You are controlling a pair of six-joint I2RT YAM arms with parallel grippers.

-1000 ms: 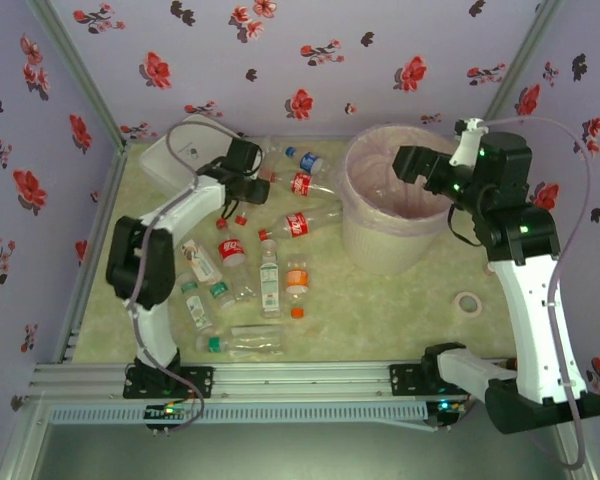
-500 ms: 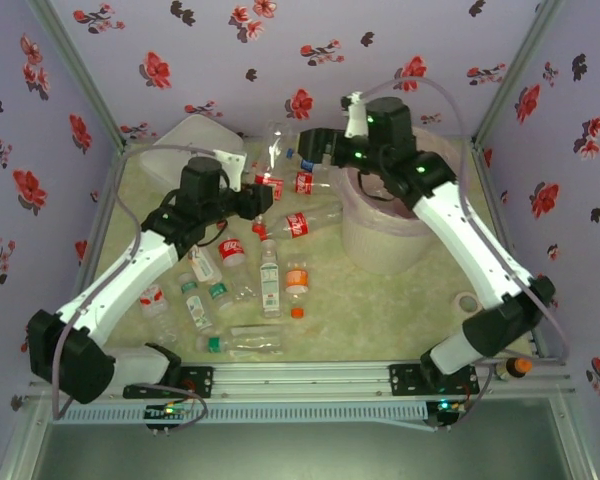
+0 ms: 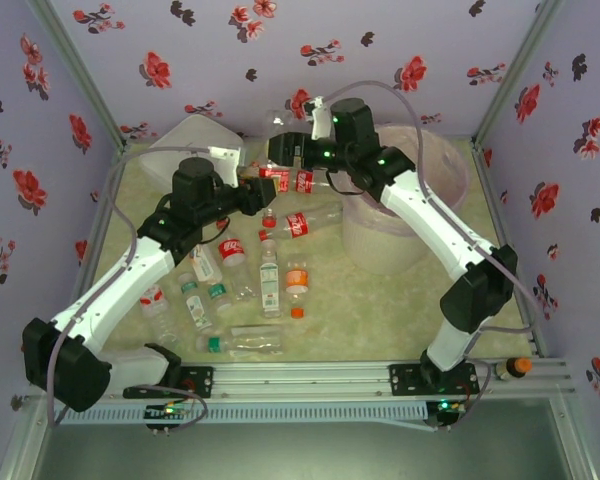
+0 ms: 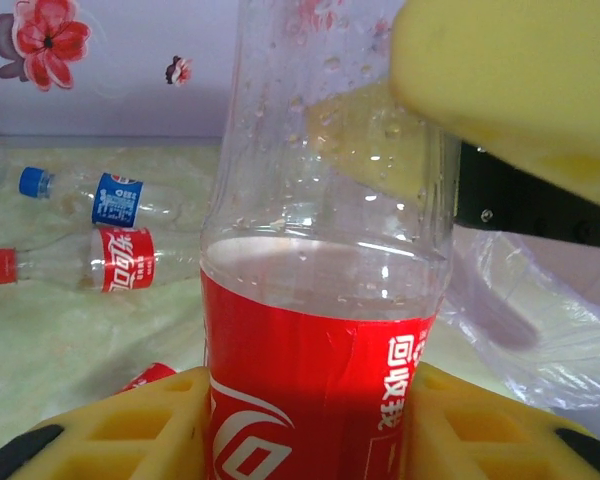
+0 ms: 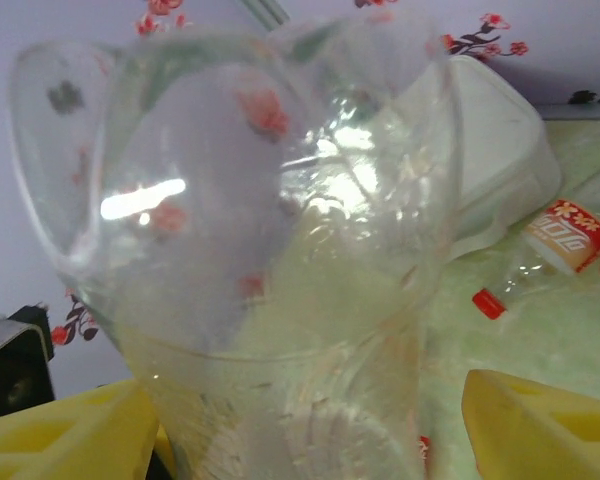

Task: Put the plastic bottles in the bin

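My left gripper [image 3: 258,190] [image 4: 310,425] is shut on a clear plastic bottle with a red label [image 3: 272,178] [image 4: 320,380], its yellow fingers [image 4: 110,435] pressed to both sides of the label. The bottle stands up off the table. My right gripper [image 3: 283,150] [image 5: 300,435] is at the same bottle's clear end [image 5: 270,250], open, with a gap showing between the bottle and its right finger [image 5: 545,430]. The bin [image 3: 420,220], lined with a pinkish bag [image 4: 540,340], stands to the right. Several more plastic bottles [image 3: 298,224] [image 3: 269,275] [image 4: 90,262] lie on the table.
A white rounded square case [image 3: 185,150] [image 5: 500,150] sits at the back left. A roll of tape [image 3: 467,302] lies to the right of the bin's front. Flowered walls close in the back and both sides.
The right arm has swung left from over the bin to the bottle that the left gripper holds, and its jaws have narrowed round the clear end. The left gripper has tightened on the bottle.
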